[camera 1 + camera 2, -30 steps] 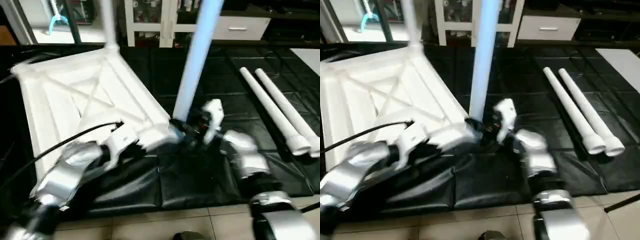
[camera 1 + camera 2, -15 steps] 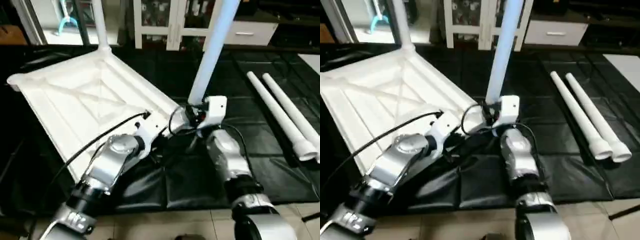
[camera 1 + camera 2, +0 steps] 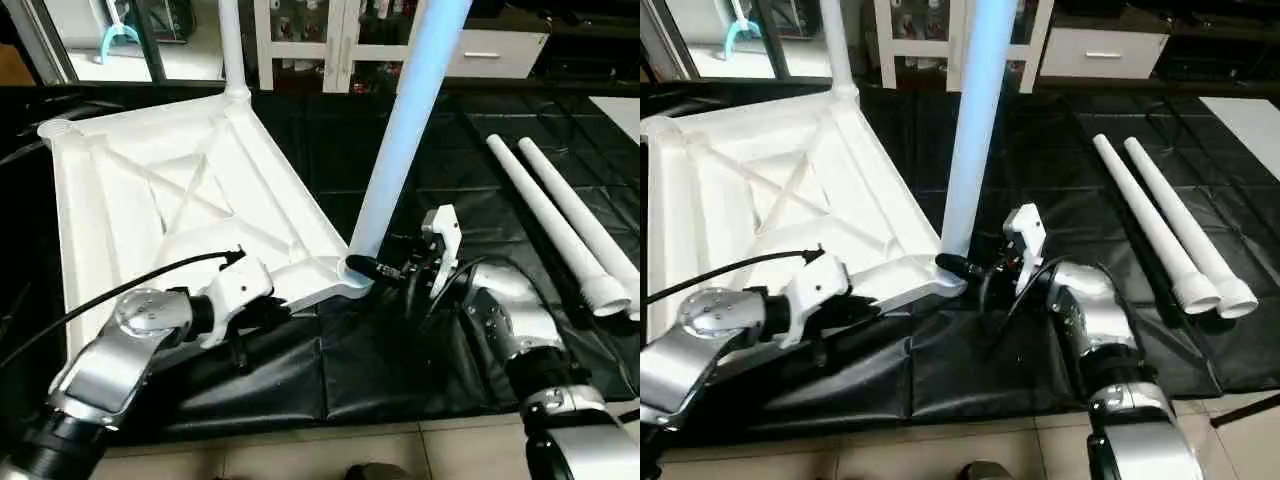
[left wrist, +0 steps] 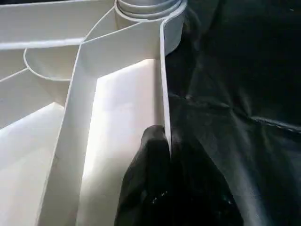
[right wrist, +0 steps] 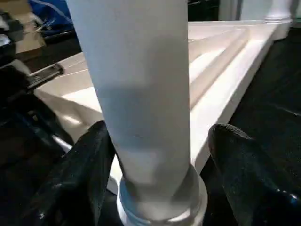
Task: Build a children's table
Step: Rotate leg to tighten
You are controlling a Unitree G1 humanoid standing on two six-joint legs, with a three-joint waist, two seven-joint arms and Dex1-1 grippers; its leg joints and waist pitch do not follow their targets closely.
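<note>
Item: my right gripper (image 5: 155, 179) has just spread clear of the leg (image 3: 405, 140) standing socketed between its fingers; left gripper (image 4: 157, 155) pinches shut on the top (image 3: 150, 200) rim beside it, second leg seated.

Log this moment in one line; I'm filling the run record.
left end effector: shut on table top rim | right end effector: open around leg

Even indoor light; glare off the white table top (image 3: 150, 200), sheen on black mat (image 3: 330, 370); wrist views soft.
</note>
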